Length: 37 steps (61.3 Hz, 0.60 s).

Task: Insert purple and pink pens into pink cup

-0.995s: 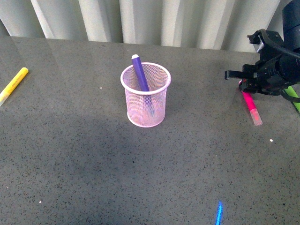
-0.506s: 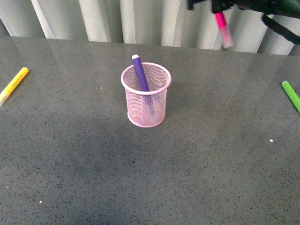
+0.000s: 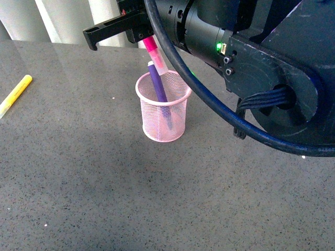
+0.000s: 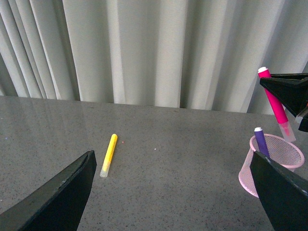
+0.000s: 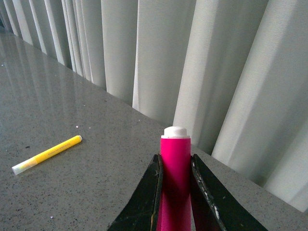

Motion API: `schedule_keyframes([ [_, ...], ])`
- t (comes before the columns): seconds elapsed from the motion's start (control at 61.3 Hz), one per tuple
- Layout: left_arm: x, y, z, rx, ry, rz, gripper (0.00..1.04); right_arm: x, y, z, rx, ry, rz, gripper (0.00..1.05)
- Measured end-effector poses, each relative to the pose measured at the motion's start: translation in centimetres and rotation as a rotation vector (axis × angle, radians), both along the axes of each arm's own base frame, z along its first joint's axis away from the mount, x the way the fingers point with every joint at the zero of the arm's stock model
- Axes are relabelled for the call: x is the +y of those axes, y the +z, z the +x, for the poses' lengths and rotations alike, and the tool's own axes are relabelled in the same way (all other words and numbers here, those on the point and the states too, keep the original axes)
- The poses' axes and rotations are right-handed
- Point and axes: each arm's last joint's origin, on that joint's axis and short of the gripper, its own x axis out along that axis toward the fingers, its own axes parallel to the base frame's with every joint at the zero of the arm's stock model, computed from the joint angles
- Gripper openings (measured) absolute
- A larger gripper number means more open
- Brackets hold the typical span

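The pink cup (image 3: 162,123) stands mid-table with the purple pen (image 3: 157,83) leaning inside it, its tip above the rim. My right gripper (image 3: 146,37) is shut on the pink pen (image 3: 155,53) and holds it tilted just above the cup's far rim, its pale cap pointing down. In the right wrist view the pink pen (image 5: 175,183) sits between the two fingers (image 5: 150,197). My left gripper (image 4: 173,192) is open and empty; its view shows the cup (image 4: 269,163), the purple pen (image 4: 261,142) and the pink pen (image 4: 275,108) off to one side.
A yellow marker (image 3: 14,94) lies at the table's left edge; it also shows in the left wrist view (image 4: 108,155) and the right wrist view (image 5: 47,154). My right arm (image 3: 251,63) fills the upper right of the front view. A curtain (image 3: 68,21) hangs behind the table.
My right arm has lifted the pink pen from the table at the right and carried it left until it hangs over the pink cup. The green marker is now hidden behind the arm.
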Motion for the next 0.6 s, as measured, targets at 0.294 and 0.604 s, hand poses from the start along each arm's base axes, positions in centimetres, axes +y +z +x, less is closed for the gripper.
schedule_keyframes([
  [0.294,0.0,0.0,0.0,0.000,0.000,0.000,0.98,-0.3,-0.9,0.3,0.012,0.003,0.006,0.12],
  [0.604,0.0,0.0,0.0,0.000,0.000,0.000,0.98,-1.3,-2.0,1.3,0.036,-0.006,-0.002,0.12],
])
